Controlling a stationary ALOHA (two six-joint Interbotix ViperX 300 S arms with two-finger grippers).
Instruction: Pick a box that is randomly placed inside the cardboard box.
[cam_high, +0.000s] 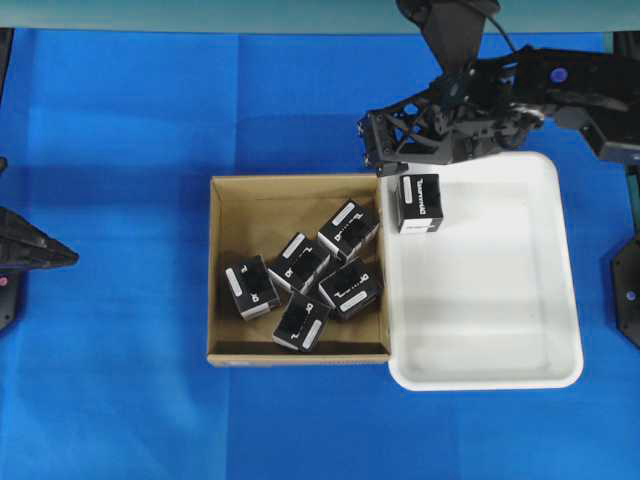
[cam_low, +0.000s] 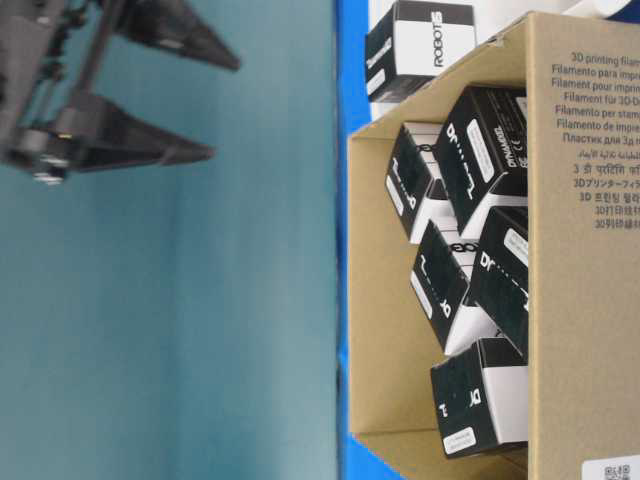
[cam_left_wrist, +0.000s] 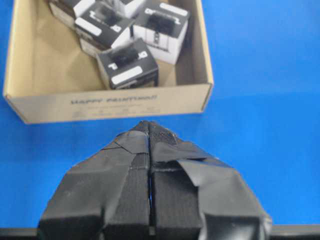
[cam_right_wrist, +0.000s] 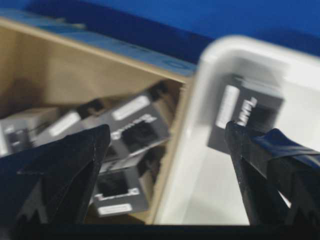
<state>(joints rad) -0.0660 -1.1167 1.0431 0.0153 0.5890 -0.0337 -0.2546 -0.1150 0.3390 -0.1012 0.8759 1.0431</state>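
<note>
White tray (cam_high: 560, 372) on blue tabletop (cam_high: 120, 120), five black cartons (cam_high: 349, 288).

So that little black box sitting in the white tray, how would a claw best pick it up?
From straight above, I'd guess. The black box stands alone near the white tray's upper left corner, its sides free. The open right gripper could drop one finger on each of its two flat opposite sides and squeeze around the middle.

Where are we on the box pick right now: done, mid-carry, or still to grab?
Done, it seems: the box sits in the white tray, outside the cardboard box, where five black cartons remain. In hand: nothing; the right gripper is open, beside the box and not gripping it. The left gripper is shut, hanging short of the cardboard box. Left: nothing visible except pulling the arm away.
</note>
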